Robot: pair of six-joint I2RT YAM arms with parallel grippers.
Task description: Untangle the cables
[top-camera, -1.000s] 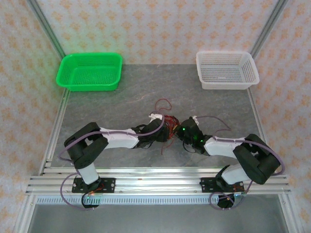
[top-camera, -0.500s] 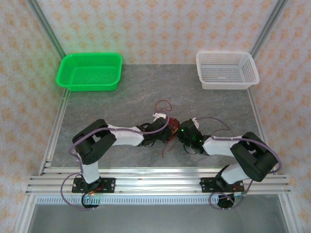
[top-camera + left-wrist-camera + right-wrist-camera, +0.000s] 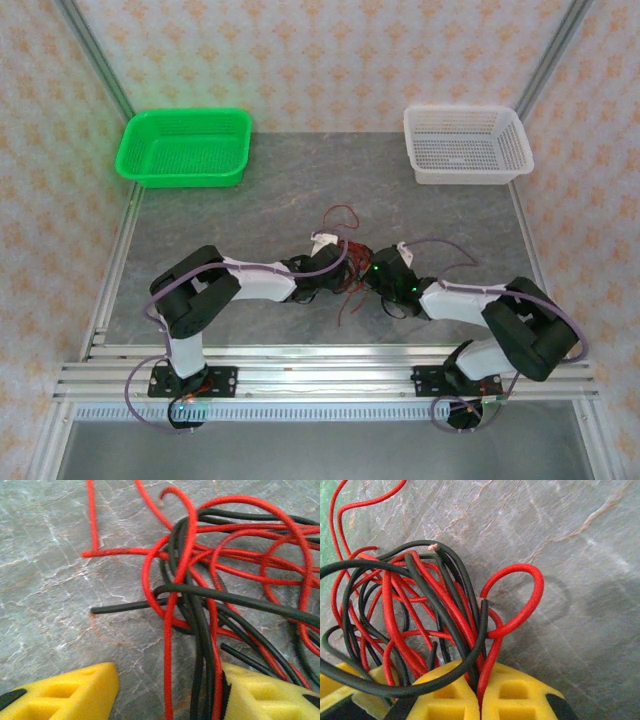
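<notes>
A green basket sits at the far left corner of the grey stone-patterned worktop, well apart from me.

Nearer the middle, my left claw is low over the worktop with its yellow fingers standing apart. The cables, a knot of thin red and black strands, lie on the worktop just ahead of it. Two red strands and a few black ones run down through the gap, close to the right-hand finger. The left-hand finger touches nothing. A black end and a red end poke out of the knot to the left, flat on the stone.

From above, the tangle lies between my two claws near the centre of the worktop, with a loose red loop curling out on its far side.

My right claw has its yellow pads pressed together, clamped on the cables. A red strand disappears into the seam between them, and a black strand curves across the front of the left pad. A red loop bulges out to the right of the bundle.

A white basket stands at the far right corner.
</notes>
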